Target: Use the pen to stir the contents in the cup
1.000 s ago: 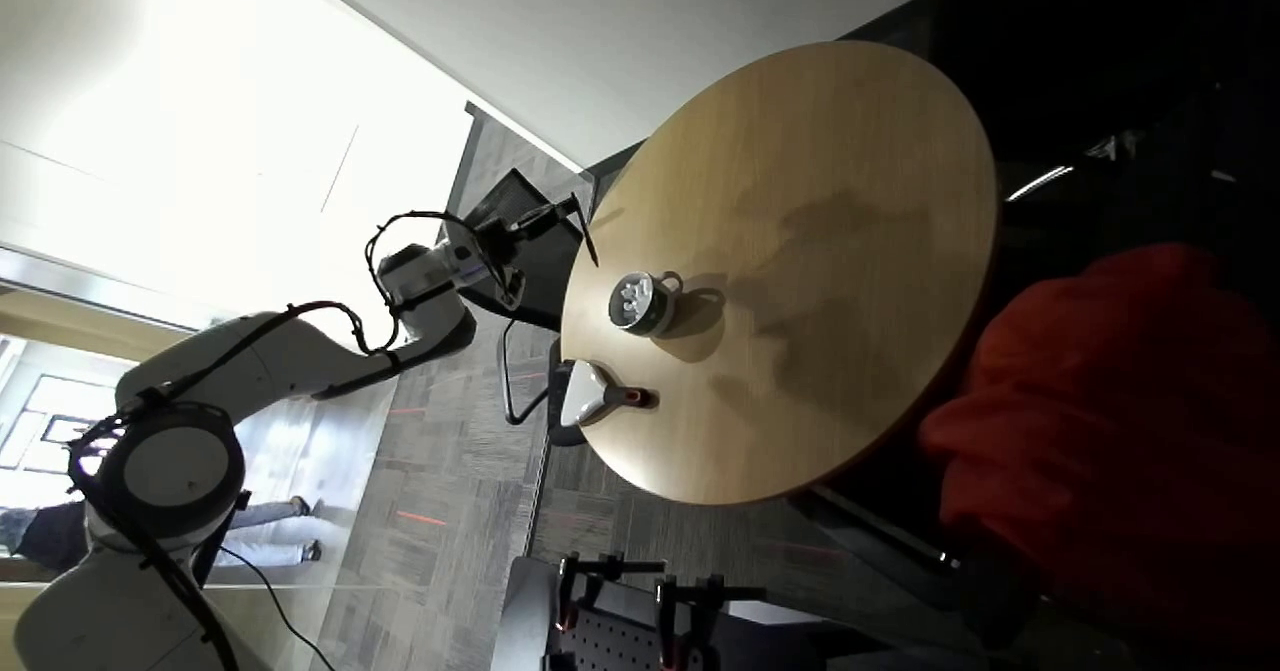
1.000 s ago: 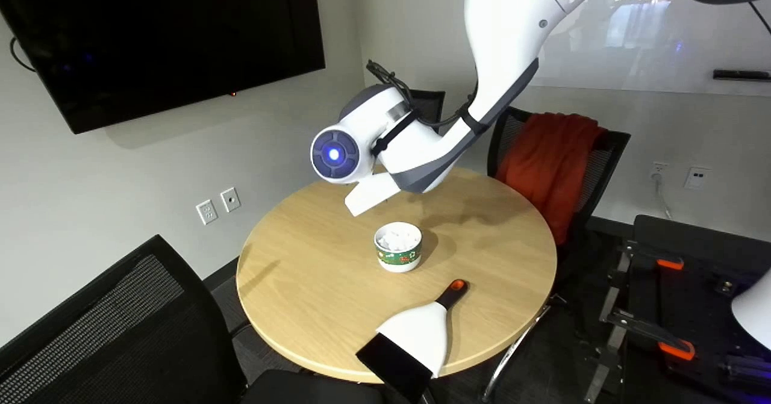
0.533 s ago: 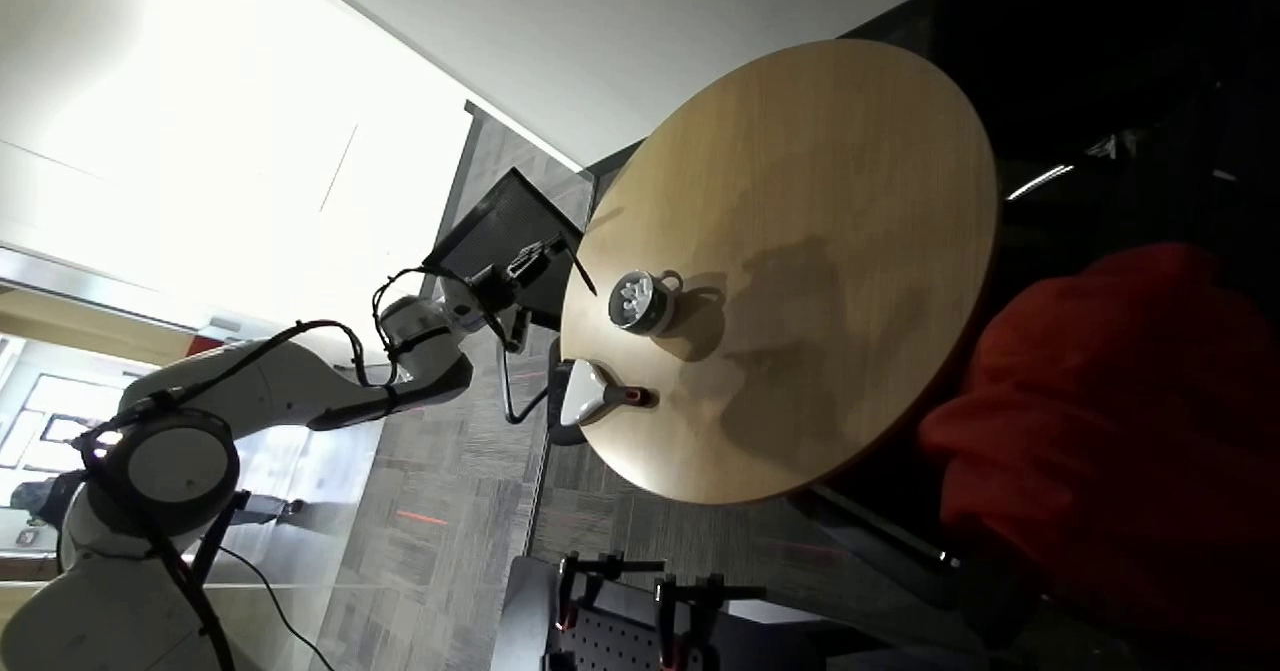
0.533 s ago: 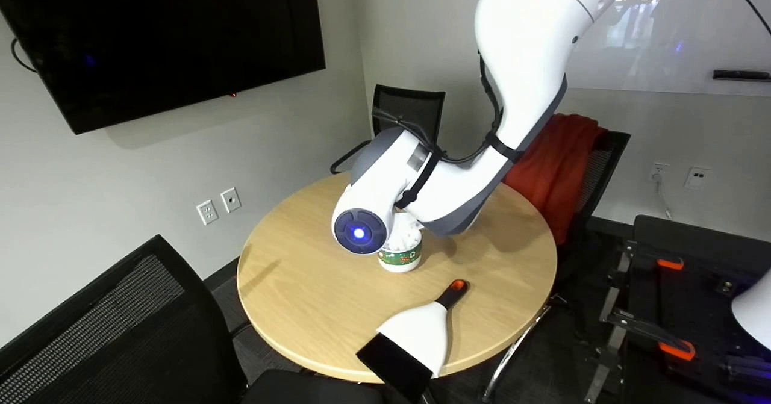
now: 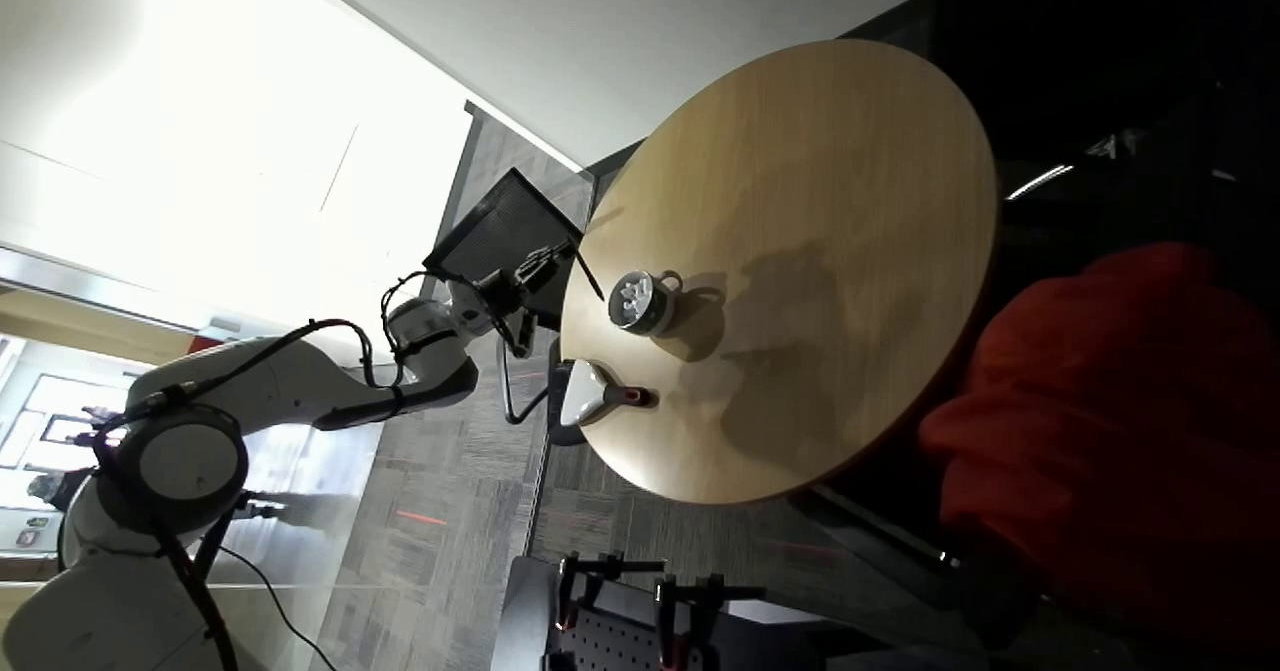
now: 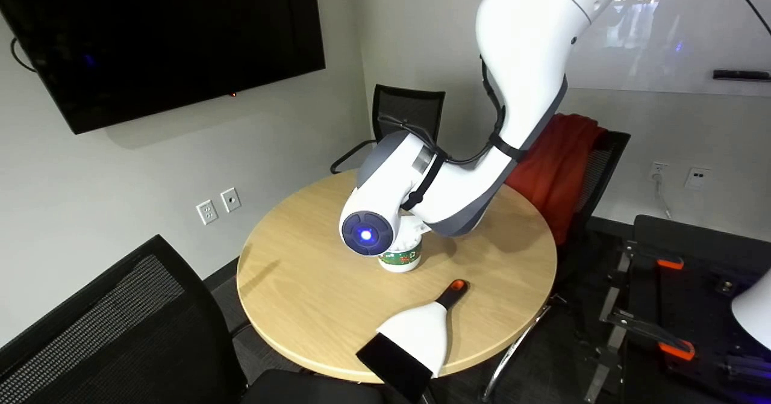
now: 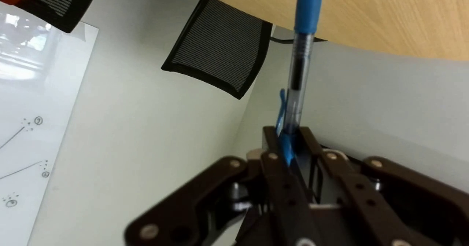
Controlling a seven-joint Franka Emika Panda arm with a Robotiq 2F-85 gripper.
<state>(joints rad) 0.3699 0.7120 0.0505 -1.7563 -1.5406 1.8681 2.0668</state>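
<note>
The black two-finger gripper [image 7: 289, 139] has its jaws closed upon a thin blue and transparent pen [image 7: 299, 68]; in the wrist view the fingers hold it from both sides at its blue end, where a small blue clip [image 7: 281, 108] also shows. From this grip the pen goes in the direction of the round light-wood table [image 6: 301, 295], and its far end leaves the wrist view at the top edge. In an exterior view the same pen looks dark and slanted, and its tip is just beside the rim of the small round white cup [image 6: 402, 261] with a green patterned band. The tip appears apart from the rim, but whether it is directly above the cup's mouth, I cannot tell. The cup stands upright on the table and contains small white pieces [image 5: 634, 299]. In an exterior view the white and grey robot arm [image 6: 518, 49] covers the upper part of the cup, and there the gripper and the pen are hidden. Near the cup lies a white fan-shaped tool [image 6: 418, 332] with a dark grip and an orange end; its wide side is at the table's edge. Beyond the table there is a black mesh chair [image 6: 412, 106], and over another chair hangs a red-orange cloth [image 6: 557, 175]. A large black screen [image 6: 156, 37] is mounted on the pale wall [image 6: 156, 175].
</note>
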